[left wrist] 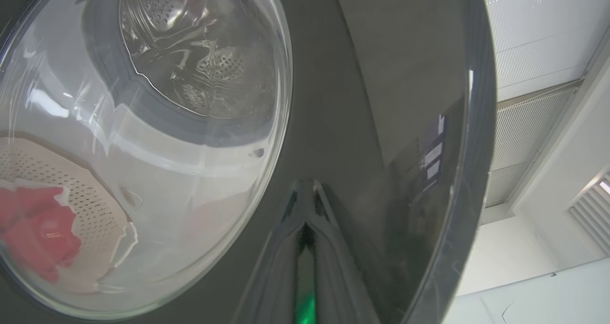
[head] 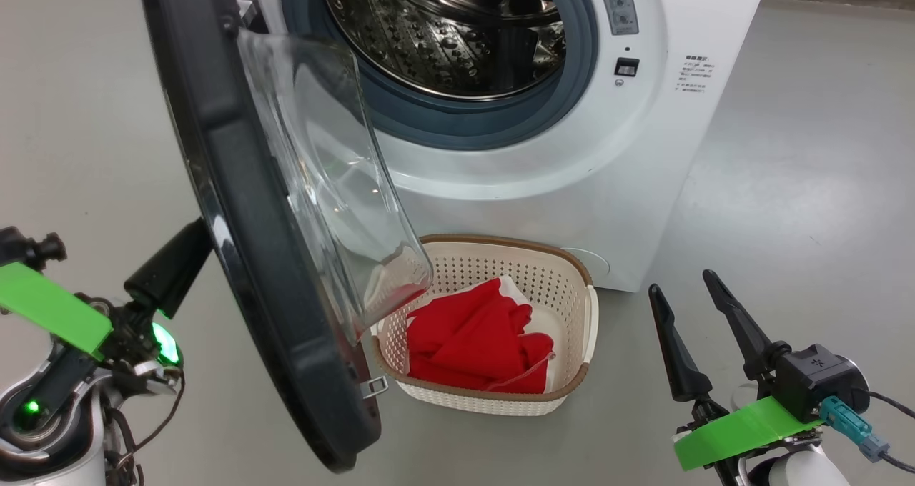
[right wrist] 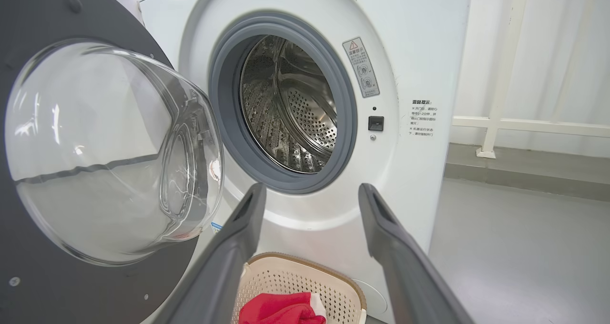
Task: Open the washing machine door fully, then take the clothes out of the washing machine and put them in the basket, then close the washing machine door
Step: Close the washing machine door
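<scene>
The washing machine door [head: 243, 207] stands swung out from the white washing machine [head: 572, 171], its glass bowl facing the steel drum [head: 443, 36], where I see no fabric. My left gripper [head: 200, 232] is shut, its tips against the door's black outer rim [left wrist: 362, 100]; the left wrist view shows the shut left gripper [left wrist: 305, 186] on that glossy face. The cream basket [head: 543, 271] sits on the floor below the drum opening with the red clothes [head: 472, 336] inside. My right gripper [head: 680, 282] hangs open to the basket's right, holding nothing. From the right wrist, the right gripper [right wrist: 312, 193] points at the machine's front.
Grey floor [head: 786, 186] stretches to the right of the machine. A white railing [right wrist: 500, 76] runs along the wall beyond it. The door's lower edge [head: 343, 436] hangs close to the basket's left side.
</scene>
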Available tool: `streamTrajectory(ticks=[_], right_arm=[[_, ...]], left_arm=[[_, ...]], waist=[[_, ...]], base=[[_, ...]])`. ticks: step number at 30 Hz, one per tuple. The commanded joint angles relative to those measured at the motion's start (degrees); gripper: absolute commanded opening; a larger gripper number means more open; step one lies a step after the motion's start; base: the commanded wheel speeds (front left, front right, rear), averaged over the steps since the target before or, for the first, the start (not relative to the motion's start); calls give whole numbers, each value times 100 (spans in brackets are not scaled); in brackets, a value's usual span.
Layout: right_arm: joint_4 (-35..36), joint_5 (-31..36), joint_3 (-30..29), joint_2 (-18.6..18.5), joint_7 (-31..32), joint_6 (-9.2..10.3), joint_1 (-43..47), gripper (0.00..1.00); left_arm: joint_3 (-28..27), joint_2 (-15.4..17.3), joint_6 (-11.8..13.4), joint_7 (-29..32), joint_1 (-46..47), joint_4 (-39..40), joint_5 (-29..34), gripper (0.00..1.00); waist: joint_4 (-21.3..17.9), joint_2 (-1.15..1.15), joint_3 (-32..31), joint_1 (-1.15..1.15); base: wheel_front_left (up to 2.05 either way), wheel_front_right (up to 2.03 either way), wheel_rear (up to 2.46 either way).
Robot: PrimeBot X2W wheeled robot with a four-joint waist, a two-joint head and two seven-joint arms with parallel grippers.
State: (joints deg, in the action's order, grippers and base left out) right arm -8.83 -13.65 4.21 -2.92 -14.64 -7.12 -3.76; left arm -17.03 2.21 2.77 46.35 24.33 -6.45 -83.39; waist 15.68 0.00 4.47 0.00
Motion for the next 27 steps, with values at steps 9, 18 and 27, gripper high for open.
streamTrajectory(ticks=[9, 18, 27], right_arm=[[134, -2, 98, 4, -36, -36, -186, 100], [104, -33, 121, 4, -36, -36, -118, 100], [98, -63, 153, 4, -36, -36, -79, 100]], left_arm=[[68, 70, -57, -124, -49, 150, -165, 0], [38, 245, -492, -815, -365, 250, 556, 100], [384, 719, -964, -2493, -745, 401, 2660, 100]], waist=[[-58, 0, -14, 0], [-22, 0, -105, 0], [63, 0, -167, 0]], base=[[0, 0, 0], [0, 0, 0], [0, 0, 0]])
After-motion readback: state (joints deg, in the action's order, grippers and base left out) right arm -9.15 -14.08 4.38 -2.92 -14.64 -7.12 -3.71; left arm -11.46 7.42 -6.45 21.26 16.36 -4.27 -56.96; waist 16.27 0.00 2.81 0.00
